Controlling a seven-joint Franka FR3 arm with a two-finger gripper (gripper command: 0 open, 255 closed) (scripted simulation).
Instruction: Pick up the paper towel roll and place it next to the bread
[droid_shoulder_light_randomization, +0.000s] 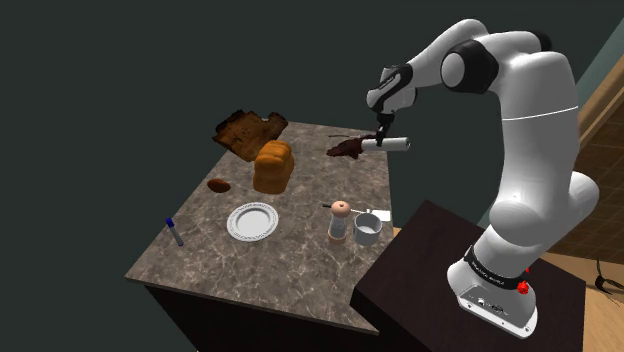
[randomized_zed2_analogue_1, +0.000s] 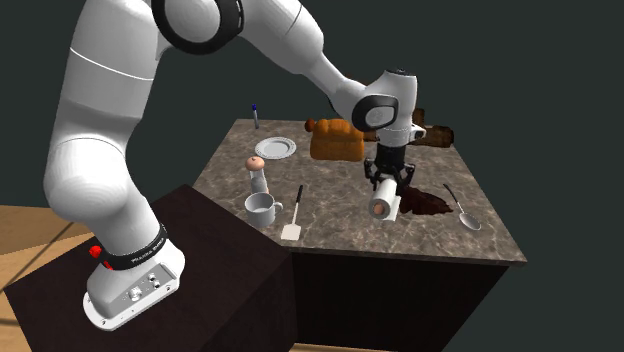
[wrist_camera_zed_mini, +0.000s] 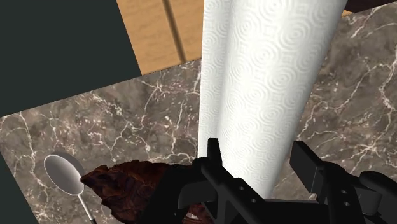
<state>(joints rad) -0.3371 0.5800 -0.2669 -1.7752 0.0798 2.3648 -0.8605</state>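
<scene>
Arm (droid_shoulder_light_randomization: 520, 130): is rising from its stand and bending over the counter by the dark lump, so the hand is pointing down at the surface.
Countertop (droid_shoulder_light_randomization: 300, 285): marbled brown slab is bearing all the loose things; its edge is running close under the hand.
Bread (droid_shoulder_light_randomization: 273, 167): brown loaf is sitting toward the far side, at about eight o'clock from the hand in the shoulder view and about ten o'clock in the second exterior view. Bare marble is showing on the side facing the hand, which I judge is leaving room for the drop.
Paper towel roll (droid_shoulder_light_randomization: 392, 144): white embossed cylinder is being carried by one end and, by my reading, is hanging clear of the marble. Its free length is sticking out toward three o'clock in the shoulder view and tilting toward six o'clock in the second exterior view. It is well apart from the loaf.
Gripper (wrist_camera_zed_mini: 257, 153): black fingers are pressing on the roll from both sides, clasping it near its end, likely so that the body is hanging free for setting down.
Dark lump (randomized_zed2_analogue_1: 425, 203): brown crumpled thing is lying just beneath the hand.
Plate (droid_shoulder_light_randomization: 252, 221): is lying at about seven o'clock from the loaf in the shoulder view.
Mug (droid_shoulder_light_randomization: 368, 229): is standing beside a pink-topped shaker (droid_shoulder_light_randomization: 340, 220) near the stand, so it is lying off a straight path to the loaf.
Spoon (randomized_zed2_analogue_1: 463, 210): is resting at about four o'clock from the hand in the second exterior view, beyond the lump.
</scene>
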